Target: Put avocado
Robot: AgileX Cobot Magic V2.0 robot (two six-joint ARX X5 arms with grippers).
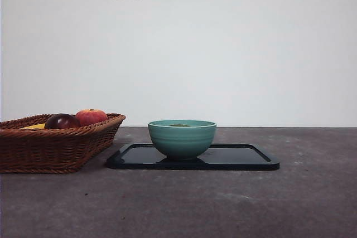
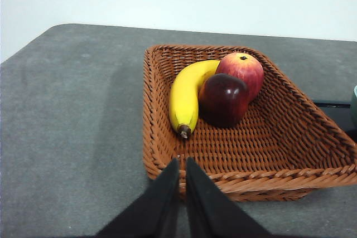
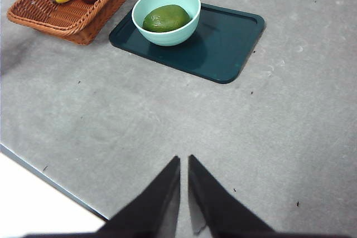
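The avocado (image 3: 165, 18), dark olive green, lies inside the teal bowl (image 3: 166, 14), which stands on a dark tray (image 3: 223, 43). In the front view only its top edge (image 1: 179, 125) shows above the bowl's rim (image 1: 182, 137). My right gripper (image 3: 184, 163) is shut and empty, high above the bare table, well back from the tray. My left gripper (image 2: 182, 165) is shut and empty, in front of the wicker basket (image 2: 167, 154). Neither arm shows in the front view.
The wicker basket (image 1: 53, 146) stands left of the tray (image 1: 245, 157) and holds a banana (image 2: 187, 96), a dark maroon fruit (image 2: 223, 100) and a red-orange fruit (image 2: 244, 71). The table edge (image 3: 50, 179) runs near my right gripper.
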